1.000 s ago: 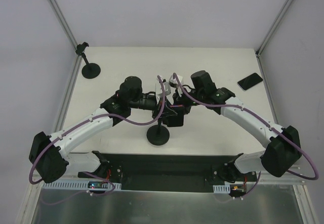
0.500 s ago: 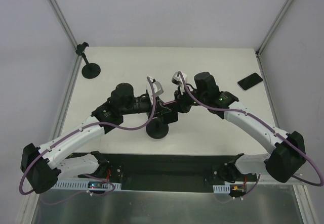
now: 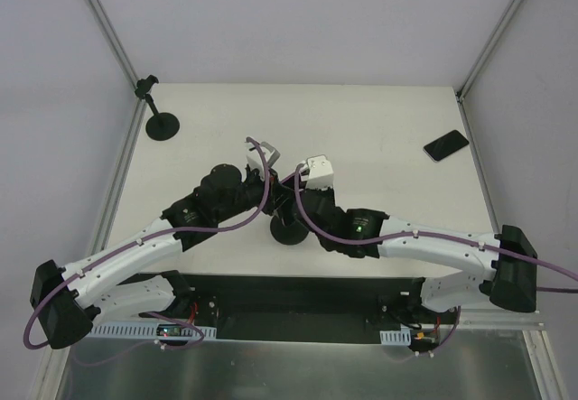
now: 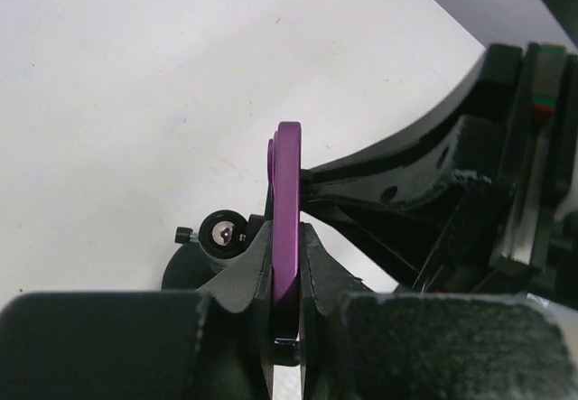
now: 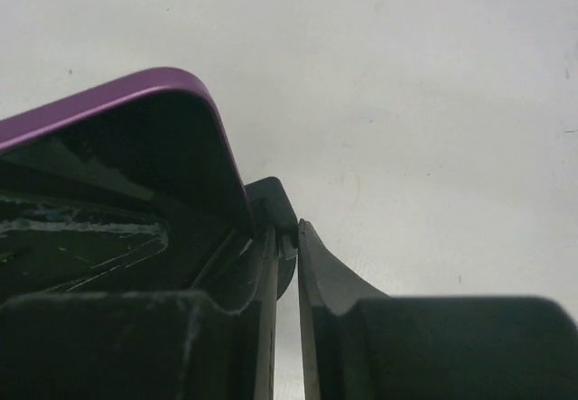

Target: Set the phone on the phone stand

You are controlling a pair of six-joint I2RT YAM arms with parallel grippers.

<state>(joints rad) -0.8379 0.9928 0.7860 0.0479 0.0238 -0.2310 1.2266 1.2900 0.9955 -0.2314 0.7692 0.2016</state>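
The phone (image 4: 289,183), thin with a purple edge, stands on edge between the pads of my left gripper (image 4: 287,233), which is shut on it. In the right wrist view the phone's (image 5: 108,174) black face and purple rim fill the left side. The phone stand's round base (image 3: 289,231) sits at the table's middle near the front, and its clip knob (image 4: 221,233) shows just left of the phone. My right gripper (image 5: 287,228) is pinched on the small black clip (image 5: 275,197) at the stand's top. Both grippers meet above the base (image 3: 284,203).
A second stand (image 3: 163,125) is at the back left corner. Another dark phone (image 3: 446,144) lies flat near the right edge. The right arm's forearm (image 3: 424,245) stretches low across the front right.
The left gripper has shifted left and lowered over the stand. The right arm has dropped and stretched out low. The stand's base has slid slightly farther from the front edge.
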